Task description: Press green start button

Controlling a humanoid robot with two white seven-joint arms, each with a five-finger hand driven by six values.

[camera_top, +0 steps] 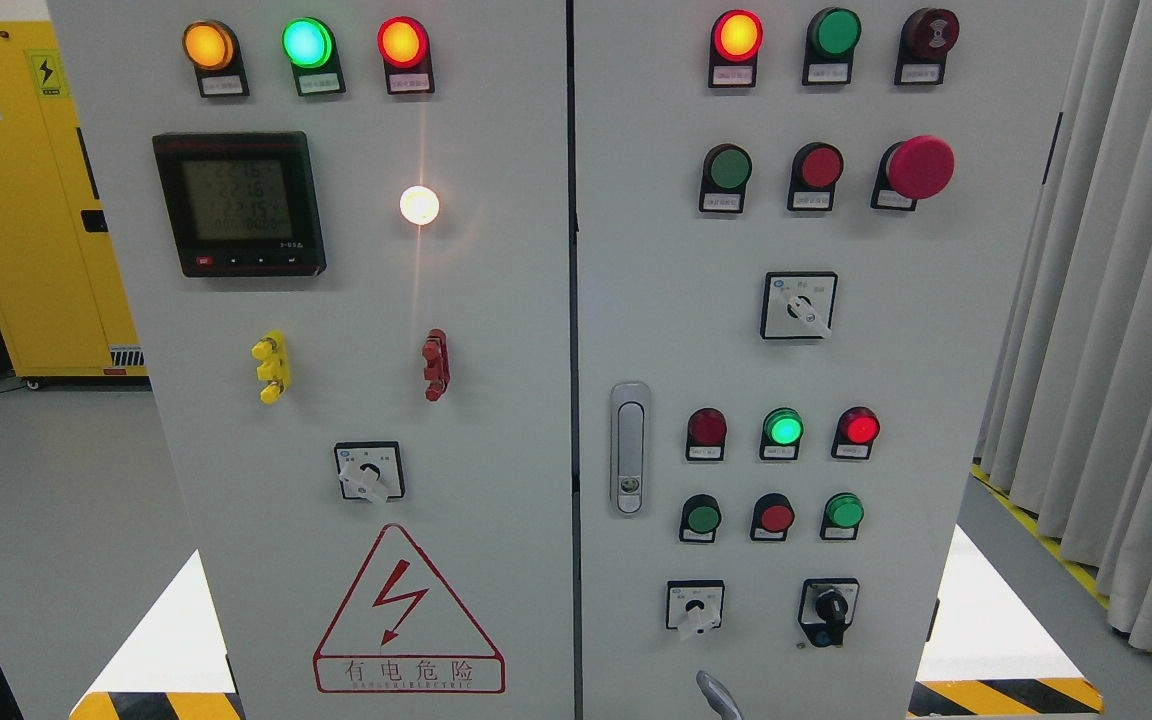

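A grey control cabinet (496, 330) with two doors fills the view. On the right door, dark green push buttons sit in the upper row (729, 168) and in the lower row at the left (703, 518) and right (844, 511). A lit green lamp (783, 429) glows above the lower row. A grey curved fingertip (718, 696) pokes up at the bottom edge, right of the middle, below the lower buttons and apart from them. It seems to belong to my right hand. The rest of that hand is out of view.
Red buttons (776, 517), a red mushroom stop button (919, 167), rotary switches (695, 608) and a door handle (629, 447) share the right door. The left door holds a meter (239, 203) and lamps. A yellow cabinet (26, 200) stands at the left, and grey curtains (1116, 300) hang at the right.
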